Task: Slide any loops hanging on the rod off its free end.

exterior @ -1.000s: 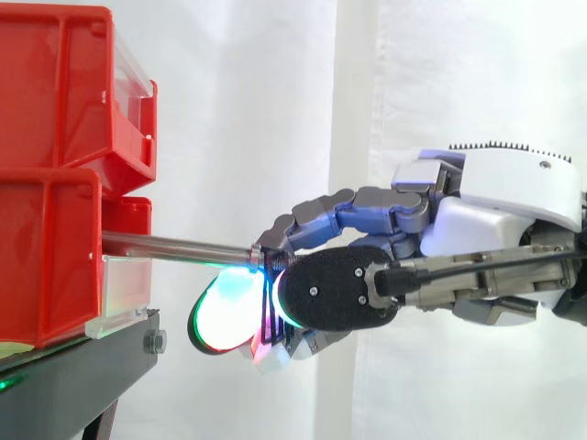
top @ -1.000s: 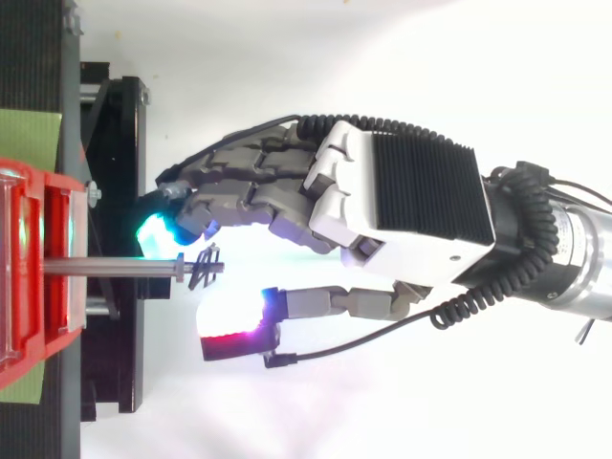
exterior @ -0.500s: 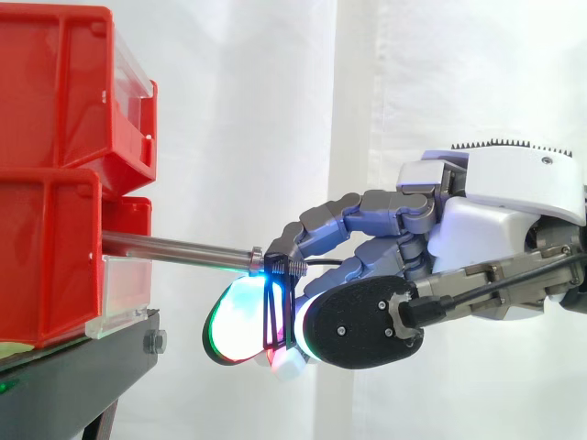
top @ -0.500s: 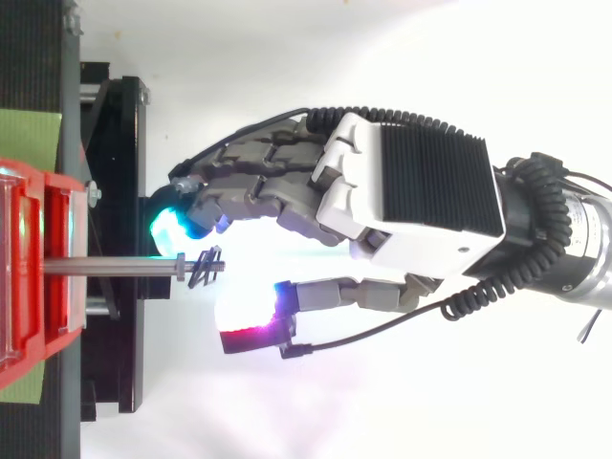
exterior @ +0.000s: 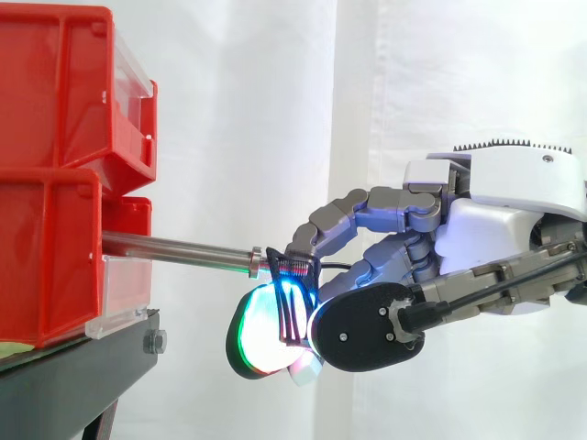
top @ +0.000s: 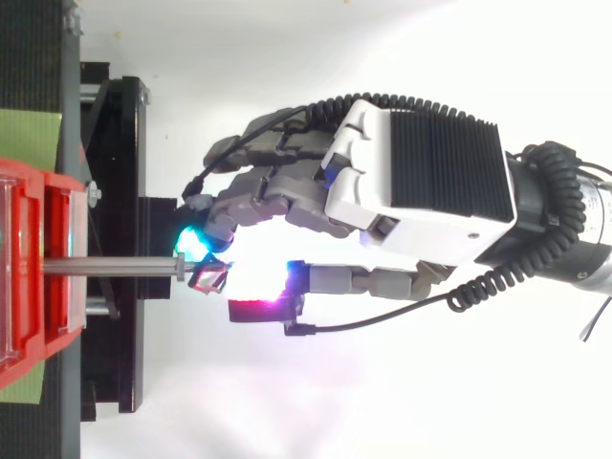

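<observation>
Straight grey metal rod [exterior: 174,247] [top: 110,267] sticks out level from the stacked red plastic bins [exterior: 46,257] at frame left. Its free end points right, at about mid-frame in the side view. The bins sit on a black stand [exterior: 83,376] at lower left, with a white curtain [exterior: 275,92] behind.

The robot's grey-and-white hand [exterior: 431,247] [top: 421,182] comes in from the right edge with its fingers curled over the rod tip. The glowing fingertips [exterior: 261,335] hang just below and right of the tip, and the black-backed thumb pad [exterior: 367,325] faces them.

A small bunch of thin dark loops [exterior: 292,298] [top: 208,278] hangs right at the rod's free end, between the finger pads and the thumb. The hand looks clamped on the loops, fingers on one side and thumb on the other. In the top view the bunch sits tilted just right of the rod's end cap. I cannot tell whether the upper part is hooked on the tip or already clear.

Step, as a judgement: the last bit of the slide-off, so the task is nearly done. The next move calls for a straight pull to the right, along the rod's line, keeping the pinch. Lifting or twisting could snag a loop on the end cap. Loosening the pinch before the bunch is clear risks leaving one loop on the rod.
</observation>
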Controlling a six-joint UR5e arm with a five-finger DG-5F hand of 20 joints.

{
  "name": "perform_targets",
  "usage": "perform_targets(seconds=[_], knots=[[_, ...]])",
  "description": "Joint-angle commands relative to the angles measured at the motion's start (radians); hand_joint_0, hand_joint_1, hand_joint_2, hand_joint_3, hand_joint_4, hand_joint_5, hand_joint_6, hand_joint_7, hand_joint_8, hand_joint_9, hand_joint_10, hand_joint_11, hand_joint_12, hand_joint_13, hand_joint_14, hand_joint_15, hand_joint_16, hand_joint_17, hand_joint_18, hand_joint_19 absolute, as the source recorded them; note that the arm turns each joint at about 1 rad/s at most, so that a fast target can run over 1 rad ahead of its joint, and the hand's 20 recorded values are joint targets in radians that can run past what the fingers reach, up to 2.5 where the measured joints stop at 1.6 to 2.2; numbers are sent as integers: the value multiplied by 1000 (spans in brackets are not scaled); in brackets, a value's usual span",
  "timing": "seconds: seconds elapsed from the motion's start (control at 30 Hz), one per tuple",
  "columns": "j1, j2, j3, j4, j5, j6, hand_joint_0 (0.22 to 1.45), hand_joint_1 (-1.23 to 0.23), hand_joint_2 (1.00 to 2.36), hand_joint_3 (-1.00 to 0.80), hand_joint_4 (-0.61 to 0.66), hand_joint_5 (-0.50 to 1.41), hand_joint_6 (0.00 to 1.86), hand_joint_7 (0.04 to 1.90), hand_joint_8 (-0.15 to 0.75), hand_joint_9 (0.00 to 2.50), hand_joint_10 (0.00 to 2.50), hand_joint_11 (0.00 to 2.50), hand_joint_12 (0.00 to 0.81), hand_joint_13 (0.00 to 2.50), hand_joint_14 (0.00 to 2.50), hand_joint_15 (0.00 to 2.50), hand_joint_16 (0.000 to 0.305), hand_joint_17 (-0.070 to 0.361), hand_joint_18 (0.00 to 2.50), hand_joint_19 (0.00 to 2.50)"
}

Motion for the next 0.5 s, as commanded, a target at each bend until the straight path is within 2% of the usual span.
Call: perform_targets(seconds=[0.0,0.17,0.33,0.47], knots=[[0,0,0,-1,0,0,596,-758,1018,-23,64,-184,965,643,303,745,21,666,397,619,11,292,56,126,650,289],[0,-1,0,-1,0,0,589,-765,1014,-43,76,-172,959,648,319,774,21,675,411,637,11,294,59,132,672,282],[-2,0,0,-1,0,0,581,-741,1015,-95,16,-148,949,794,316,815,23,677,407,652,11,301,58,130,677,293],[0,0,0,-1,1,1,585,-735,1016,-80,-24,-146,949,808,316,817,19,686,407,657,13,304,58,130,684,292]])
